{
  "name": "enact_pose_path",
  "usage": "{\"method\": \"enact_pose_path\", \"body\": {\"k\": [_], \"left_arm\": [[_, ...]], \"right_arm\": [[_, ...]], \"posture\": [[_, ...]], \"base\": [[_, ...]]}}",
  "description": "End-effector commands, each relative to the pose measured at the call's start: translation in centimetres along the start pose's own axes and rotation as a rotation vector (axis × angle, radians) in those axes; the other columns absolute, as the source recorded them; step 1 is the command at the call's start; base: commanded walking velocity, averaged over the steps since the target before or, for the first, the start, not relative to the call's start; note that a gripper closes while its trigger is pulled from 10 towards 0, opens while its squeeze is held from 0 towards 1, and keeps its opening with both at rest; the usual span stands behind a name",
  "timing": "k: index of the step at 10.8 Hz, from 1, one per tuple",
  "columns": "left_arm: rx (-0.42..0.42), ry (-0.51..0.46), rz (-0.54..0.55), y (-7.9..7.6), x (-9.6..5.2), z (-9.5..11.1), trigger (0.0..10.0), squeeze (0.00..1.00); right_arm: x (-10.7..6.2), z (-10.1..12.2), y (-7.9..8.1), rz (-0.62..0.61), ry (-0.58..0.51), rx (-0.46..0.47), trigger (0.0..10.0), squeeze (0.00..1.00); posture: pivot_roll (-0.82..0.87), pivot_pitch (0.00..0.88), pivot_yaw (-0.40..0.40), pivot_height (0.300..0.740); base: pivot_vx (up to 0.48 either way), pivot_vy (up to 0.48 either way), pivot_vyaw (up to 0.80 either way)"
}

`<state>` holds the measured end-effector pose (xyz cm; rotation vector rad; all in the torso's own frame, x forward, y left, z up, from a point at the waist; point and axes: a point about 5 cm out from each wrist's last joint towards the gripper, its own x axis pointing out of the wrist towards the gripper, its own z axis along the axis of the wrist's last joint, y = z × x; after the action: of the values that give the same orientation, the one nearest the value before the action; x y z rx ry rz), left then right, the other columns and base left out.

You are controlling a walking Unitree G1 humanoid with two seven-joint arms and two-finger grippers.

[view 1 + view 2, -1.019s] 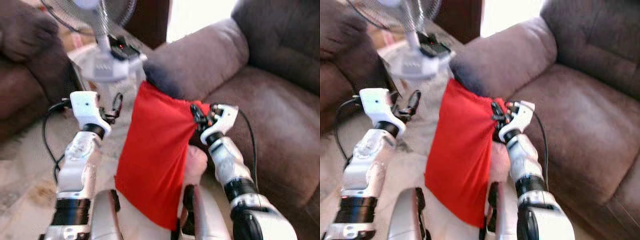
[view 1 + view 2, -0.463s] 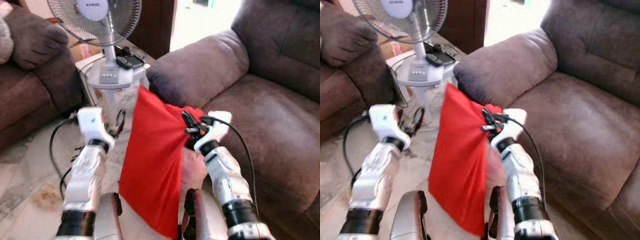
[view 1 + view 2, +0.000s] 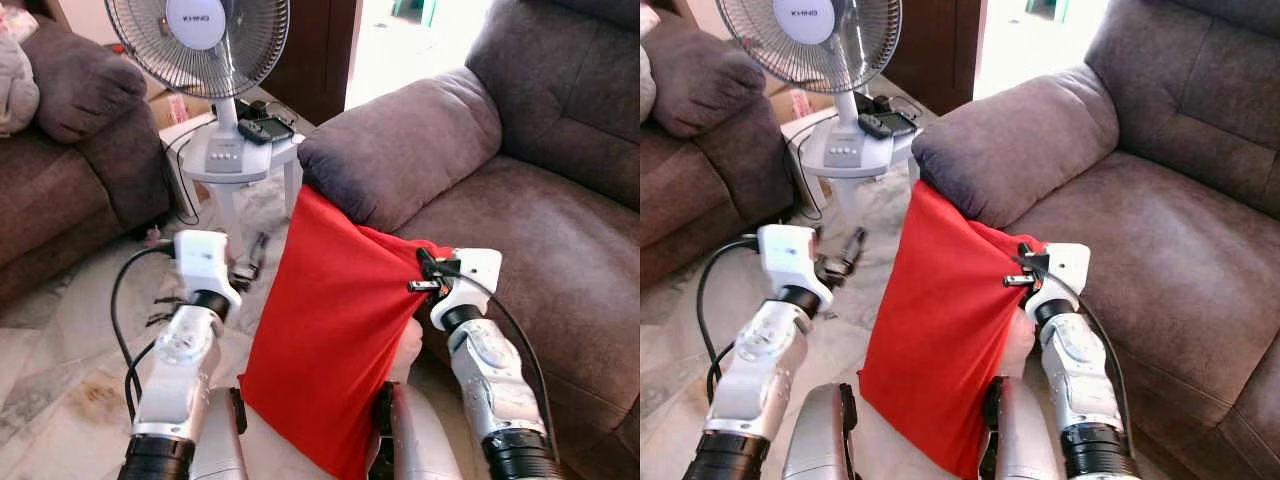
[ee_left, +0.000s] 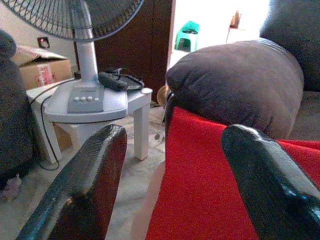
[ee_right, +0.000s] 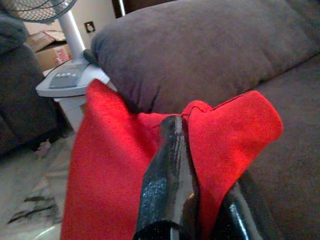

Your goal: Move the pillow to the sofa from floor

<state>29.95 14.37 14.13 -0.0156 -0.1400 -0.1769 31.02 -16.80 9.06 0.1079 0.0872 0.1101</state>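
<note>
Beside the sofa [image 3: 540, 230] armrest, the red pillow [image 3: 335, 340] is held off the floor, hanging limp between the arms. Its upper corner is pinched by the right gripper [image 3: 425, 275], fingers clenched on the fabric. The left gripper [image 3: 848, 255] is held apart, fingers spread and empty. A fan [image 3: 205, 45] is seen behind.

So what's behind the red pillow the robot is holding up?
Behind the red pillow sits the sofa armrest. The pillow hides the armrest's lower front and the floor below. The right claw grips it.
</note>
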Motion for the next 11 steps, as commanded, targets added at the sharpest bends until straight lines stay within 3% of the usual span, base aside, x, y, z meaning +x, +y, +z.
{"method": "enact_pose_path", "body": {"k": [1, 4, 11], "left_arm": [[0.032, -0.034, -0.014, -0.1, 0.0, 0.7, 10.0, 0.00], [0.035, -0.066, -0.012, -0.7, 0.5, 1.5, 10.0, 0.00], [0.028, -0.058, -0.032, -1.2, 0.7, 1.4, 10.0, 0.00]], "right_arm": [[0.2, 3.0, -0.3, -0.021, -0.144, -0.041, 10.0, 0.00], [0.8, 4.2, 0.7, 0.012, -0.187, -0.046, 10.0, 0.00], [1.1, 4.2, 0.7, -0.024, -0.167, -0.033, 10.0, 0.00]], "posture": [[0.10, 0.000, -0.055, 0.535], [0.09, 0.000, -0.060, 0.535], [0.08, 0.014, -0.058, 0.547]], "base": [[0.000, 0.000, 0.00], [0.000, 0.000, 0.00], [0.000, 0.000, 0.00]]}}
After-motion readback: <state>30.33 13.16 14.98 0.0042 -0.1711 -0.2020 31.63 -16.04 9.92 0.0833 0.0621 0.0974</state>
